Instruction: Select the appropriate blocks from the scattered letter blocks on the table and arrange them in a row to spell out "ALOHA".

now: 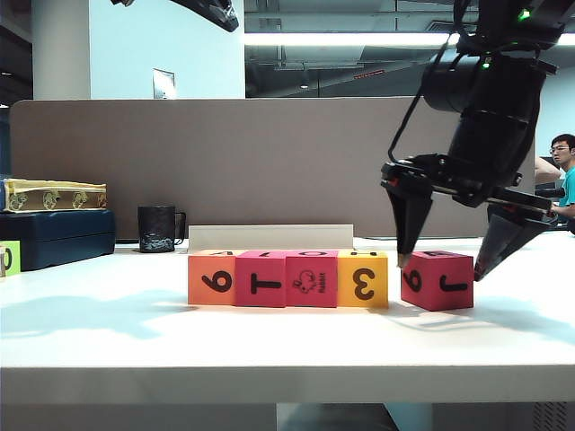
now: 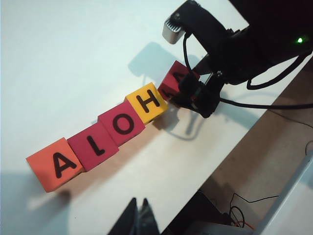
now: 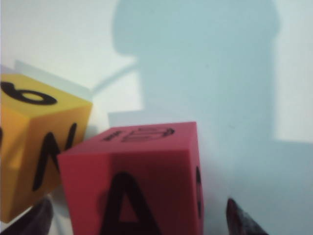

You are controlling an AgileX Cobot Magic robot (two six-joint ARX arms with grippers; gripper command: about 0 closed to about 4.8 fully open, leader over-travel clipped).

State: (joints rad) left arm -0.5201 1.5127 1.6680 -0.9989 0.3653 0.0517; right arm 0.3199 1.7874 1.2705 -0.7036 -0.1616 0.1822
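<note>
Four letter blocks stand touching in a row on the white table (image 1: 269, 350): orange (image 1: 211, 279), crimson (image 1: 260, 279), crimson (image 1: 312, 279) and yellow (image 1: 363, 280). From above they read A (image 2: 56, 164), L (image 2: 93, 146), O (image 2: 122, 123), H (image 2: 146, 102). A third crimson block with an A (image 1: 437, 281) (image 3: 132, 181) rests a small gap to the right of the yellow one (image 3: 39, 142). My right gripper (image 1: 440, 267) (image 3: 139, 220) is open and straddles it, both fingers clear of its sides. My left gripper (image 2: 139, 203) hangs shut and empty above the table's near side.
A black mug (image 1: 159, 229) stands at the back left beside a dark blue case (image 1: 54, 238) with a yellow patterned box (image 1: 54, 195) on top. A lime-green block (image 1: 9, 259) sits at the far left edge. A brown partition (image 1: 269, 162) closes the back.
</note>
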